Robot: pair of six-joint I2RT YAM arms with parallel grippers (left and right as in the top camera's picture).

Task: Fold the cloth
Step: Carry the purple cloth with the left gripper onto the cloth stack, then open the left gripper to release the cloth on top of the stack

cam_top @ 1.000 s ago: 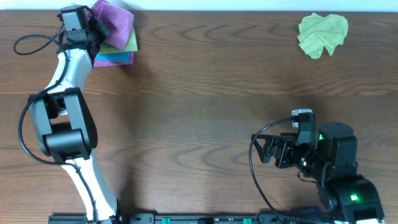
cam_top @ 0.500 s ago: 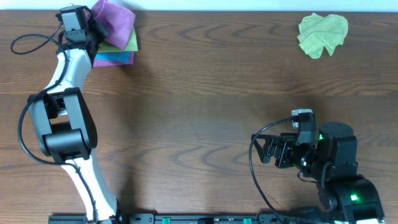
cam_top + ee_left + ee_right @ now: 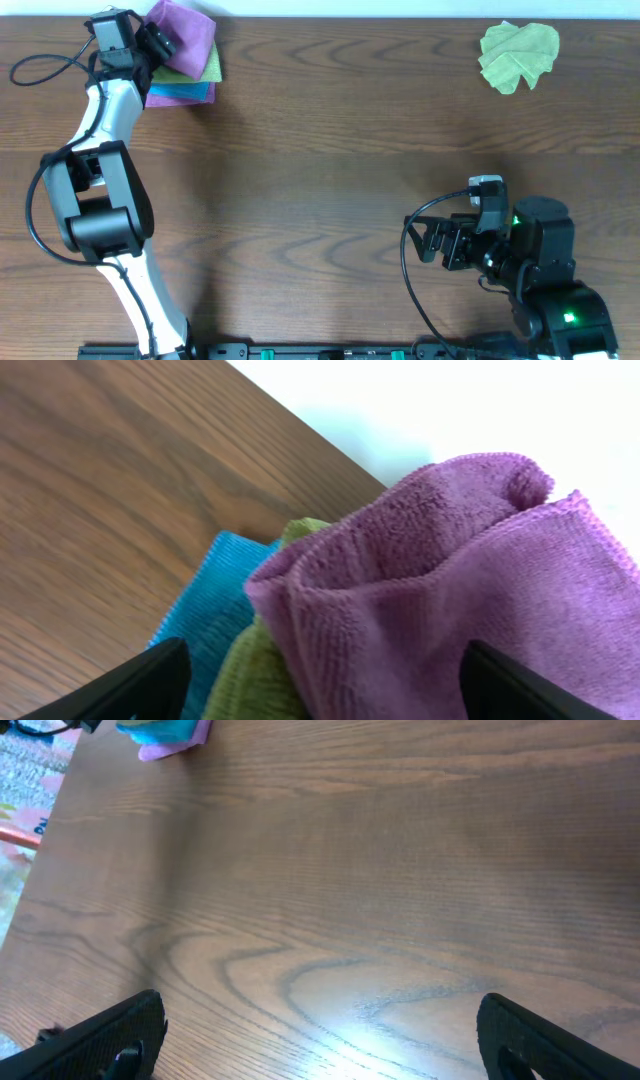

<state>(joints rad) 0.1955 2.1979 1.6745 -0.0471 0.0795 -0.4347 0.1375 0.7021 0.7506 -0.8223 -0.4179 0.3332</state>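
Remote station, surroundings as I see them:

1. Table [image 3: 320,150]: dark brown wood with strong wavy grain, filling nearly all of my overhead view.
2. White surface [image 3: 450,400]: plain and brightly lit, beyond the table's far edge. I cannot tell whether it is wall or floor.
3. Grey speckled floor covering [image 3: 30,765]: past one table edge, with a red-orange strip [image 3: 15,838] crossing it.
4. Pale glare [image 3: 370,1015]: on the tabletop.

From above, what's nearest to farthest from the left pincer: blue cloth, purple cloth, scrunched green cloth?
1. Purple cloth: right beside the left pincer, on top of the pile.
2. Blue cloth: lower in that same pile.
3. Scrunched green cloth: way over on the right side.
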